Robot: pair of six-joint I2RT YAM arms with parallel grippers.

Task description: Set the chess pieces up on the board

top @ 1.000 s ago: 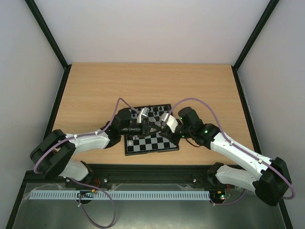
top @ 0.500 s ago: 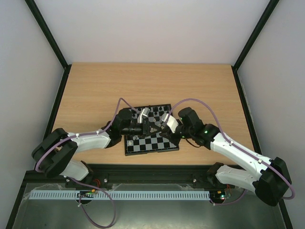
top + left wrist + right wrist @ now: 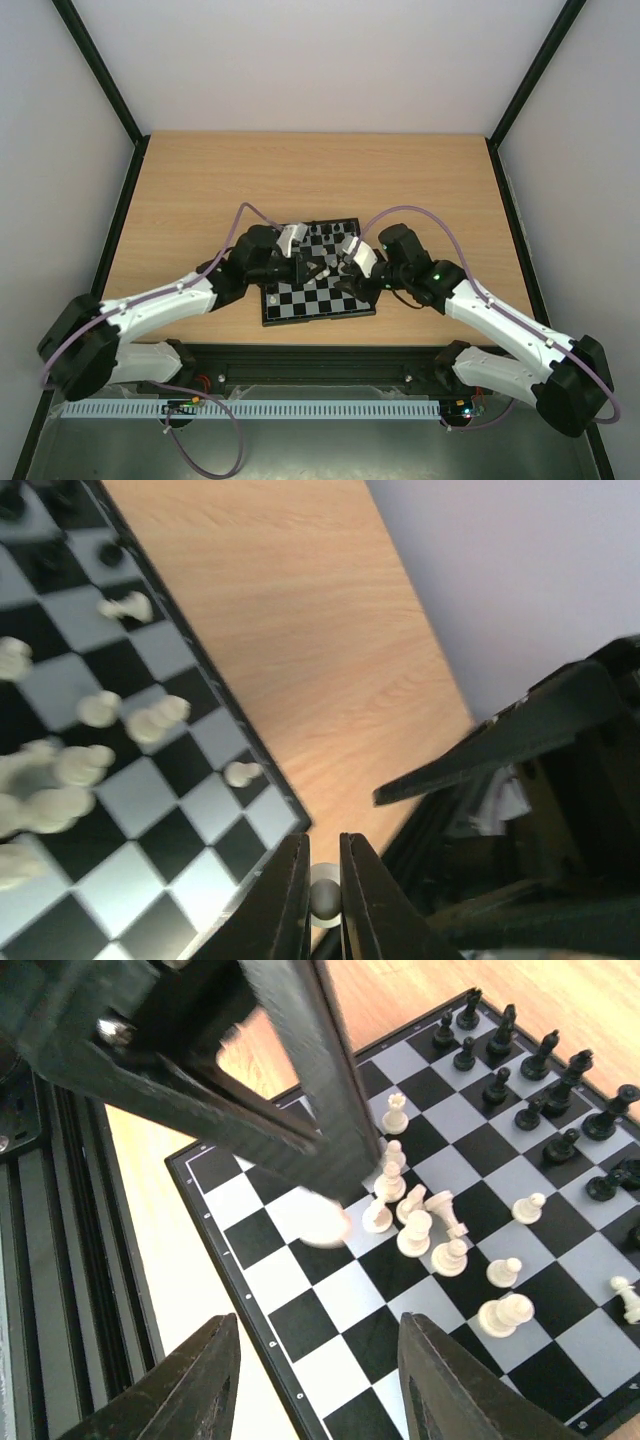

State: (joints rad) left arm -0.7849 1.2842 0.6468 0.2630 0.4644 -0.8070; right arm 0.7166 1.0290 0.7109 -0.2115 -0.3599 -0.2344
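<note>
Two grippers over the board (image 3: 300, 306). Right gripper (image 3: 320, 1335), in from three o'clock, fingers spread wide, nothing between them. Left gripper (image 3: 323, 870), in from nine o'clock, pinched tight on one cream-white piece (image 3: 323, 901). Loose cream-white pieces (image 3: 415, 1232) huddle mid-board, and black pieces (image 3: 497, 1088) line the twelve o'clock edge.

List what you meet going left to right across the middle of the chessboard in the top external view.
The left black two-finger gripper pinching a cream-white chess piece → loose cluster of cream-white chess pieces → open right black two-finger gripper.
</note>
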